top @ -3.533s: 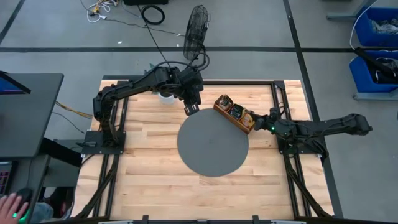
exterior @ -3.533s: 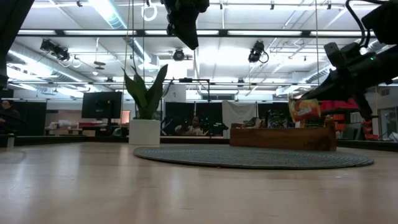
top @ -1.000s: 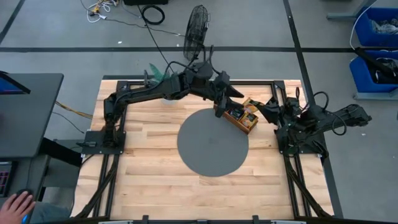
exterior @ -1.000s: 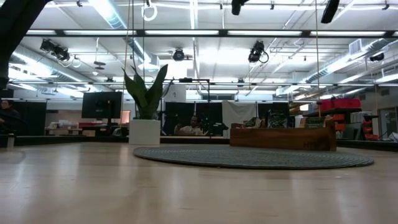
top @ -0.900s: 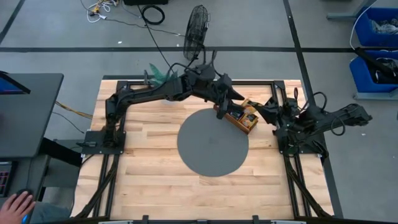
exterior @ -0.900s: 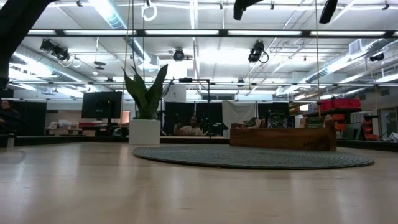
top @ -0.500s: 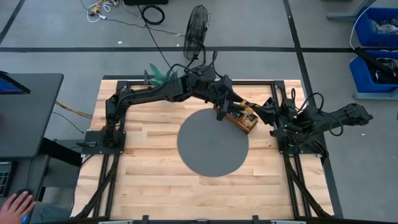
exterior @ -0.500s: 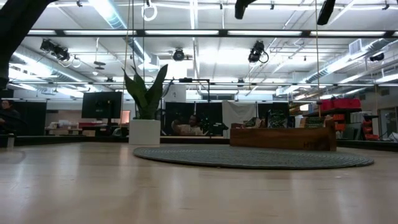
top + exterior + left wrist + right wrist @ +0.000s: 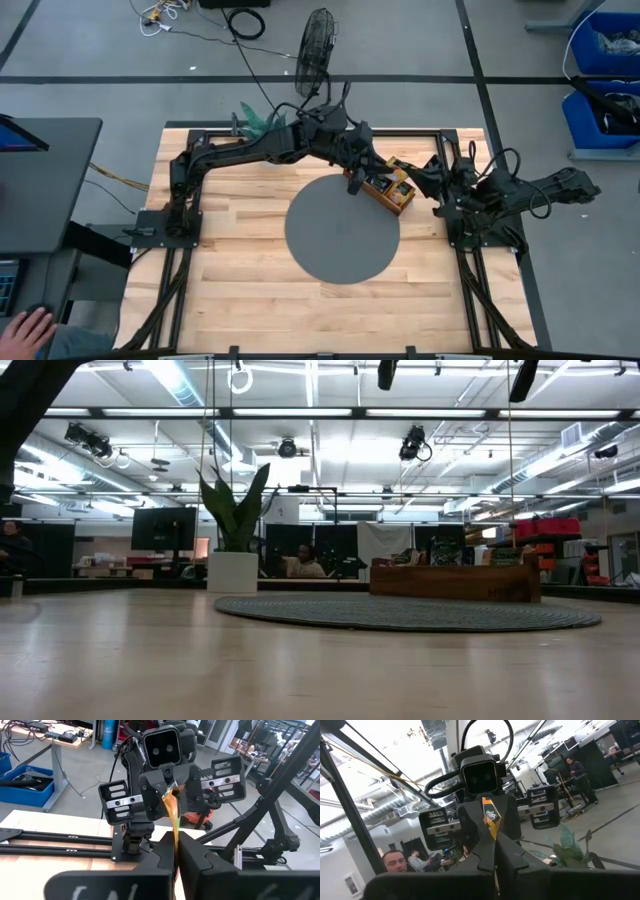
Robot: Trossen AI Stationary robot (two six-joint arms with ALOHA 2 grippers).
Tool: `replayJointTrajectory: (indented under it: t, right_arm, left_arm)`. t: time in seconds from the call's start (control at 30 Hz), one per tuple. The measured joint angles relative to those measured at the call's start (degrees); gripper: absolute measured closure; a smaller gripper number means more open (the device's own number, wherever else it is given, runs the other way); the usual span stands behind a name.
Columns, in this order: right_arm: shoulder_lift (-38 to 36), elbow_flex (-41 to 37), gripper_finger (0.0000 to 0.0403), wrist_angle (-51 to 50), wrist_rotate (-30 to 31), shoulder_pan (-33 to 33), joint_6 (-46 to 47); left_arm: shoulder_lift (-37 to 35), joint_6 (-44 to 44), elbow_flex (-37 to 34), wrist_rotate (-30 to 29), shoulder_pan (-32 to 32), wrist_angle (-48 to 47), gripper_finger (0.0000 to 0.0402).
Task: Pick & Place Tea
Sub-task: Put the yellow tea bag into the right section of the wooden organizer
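Observation:
One yellow tea packet hangs in the air between my two grippers, seen edge-on in both wrist views, above the far right of the table. My left gripper reaches in from the left and is shut on it. My right gripper faces it from the right, shut on the same packet. Below them the brown wooden tray lies at the far right edge of the round grey mat, with more packets in it. My left gripper pinches the packet's end nearest it between its two fingers, coming in about level from the table's left. The packet stands on edge, lifted clear above the tray. My right gripper pinches the packet's opposite end between its two fingers, coming from the table's right and slanting slightly upward. The packet stands on edge between the two grippers, clear of the tray.
A potted green plant stands at the far left of the table behind my left arm. A fan stands beyond the far edge. The grey mat has bare room in its middle. A person's hand shows at the near left, off the table.
My left gripper has shut on the free end of the packet that my right gripper holds up. Both arms have risen, and the packet has been lifted clear above the tray.

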Motion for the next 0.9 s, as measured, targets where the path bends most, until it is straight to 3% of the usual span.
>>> replayJointTrajectory:
  t: [0.13, 0.4, 0.47, 0.6, 0.73, 0.9]
  right_arm:
    - [0.0, 0.0, 0.0369, -0.4, 0.0, 0.0, -0.2]
    - [-0.1, 0.1, 0.0249, -1.8, -0.9, 0.0, 0.9]
    - [-0.8, 1.9, 0.0221, -6.1, -0.9, 0.0, 0.0]
    - [-1.0, 13.9, 0.0186, -29.9, -1.0, -0.1, -2.0]
    - [5.9, 29.1, 0.0178, -55.6, -2.9, -1.7, -3.0]
    - [16.4, 43.2, 0.0179, -70.9, -10.0, -6.6, -5.3]
  left_arm:
    - [0.0, 0.4, 0.0, 0.0, 0.3, -1.1, 0.0395]
    - [0.0, 1.3, 0.0, 0.0, 0.9, -3.2, 0.0396]
    - [0.0, 2.0, 0.0, 0.0, 1.1, -5.7, 0.0396]
    - [0.0, 3.6, 0.0, 0.2, 1.4, -12.2, 0.0397]
    - [0.0, 5.5, 0.0, 0.3, 1.4, -15.3, 0.0395]
    - [0.0, 6.1, 0.0, 0.4, 1.4, -14.3, 0.0397]
